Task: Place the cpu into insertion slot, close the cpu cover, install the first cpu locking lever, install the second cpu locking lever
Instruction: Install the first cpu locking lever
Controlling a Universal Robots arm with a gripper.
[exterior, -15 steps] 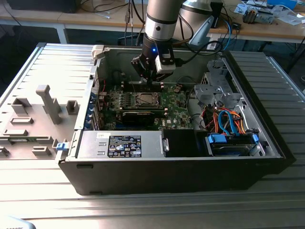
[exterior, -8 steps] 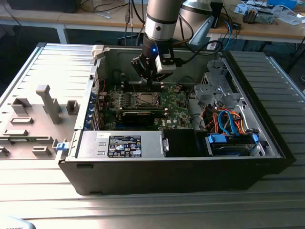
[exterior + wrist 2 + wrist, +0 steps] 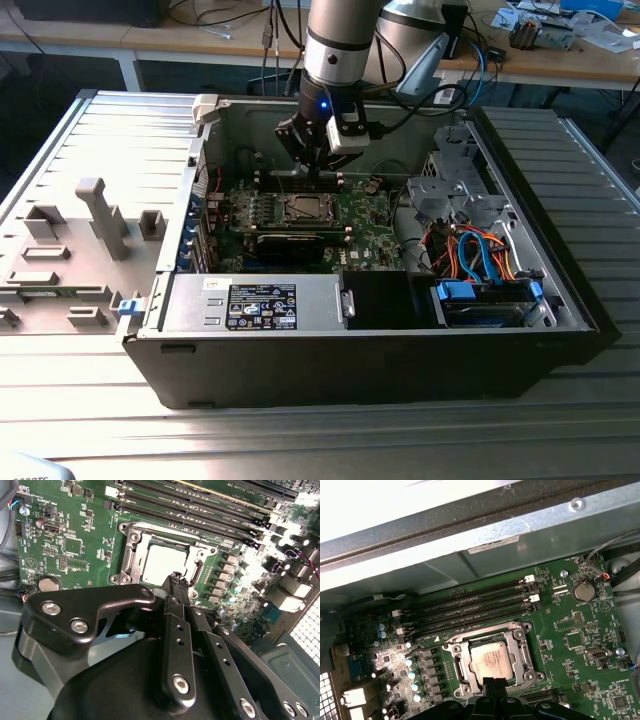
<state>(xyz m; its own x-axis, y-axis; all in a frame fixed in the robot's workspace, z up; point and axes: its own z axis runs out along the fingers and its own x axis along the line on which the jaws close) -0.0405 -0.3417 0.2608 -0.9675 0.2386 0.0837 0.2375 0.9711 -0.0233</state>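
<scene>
Ridged grey bench (image 3: 300, 440) carries the open computer case (image 3: 400, 365), and beyond it I see cluttered desks. The gripper (image 3: 312, 168) hangs inside the case over the green motherboard (image 3: 372, 212). In both wrist views its fingers are pinched together on nothing, tips near the cpu (image 3: 492, 661). That cpu lies flat in its socket, the cpu cover (image 3: 516, 652) lying around it.

The computer case (image 3: 300, 375) lies on the desk (image 3: 300, 445). Inside, the motherboard (image 3: 372, 212) lies behind the power supply (image 3: 260, 303), drive bay (image 3: 485, 302) at the exterior view's right. The cpu (image 3: 492, 661) sits in the socket (image 3: 461, 672), beside the memory slots (image 3: 470, 606).
</scene>
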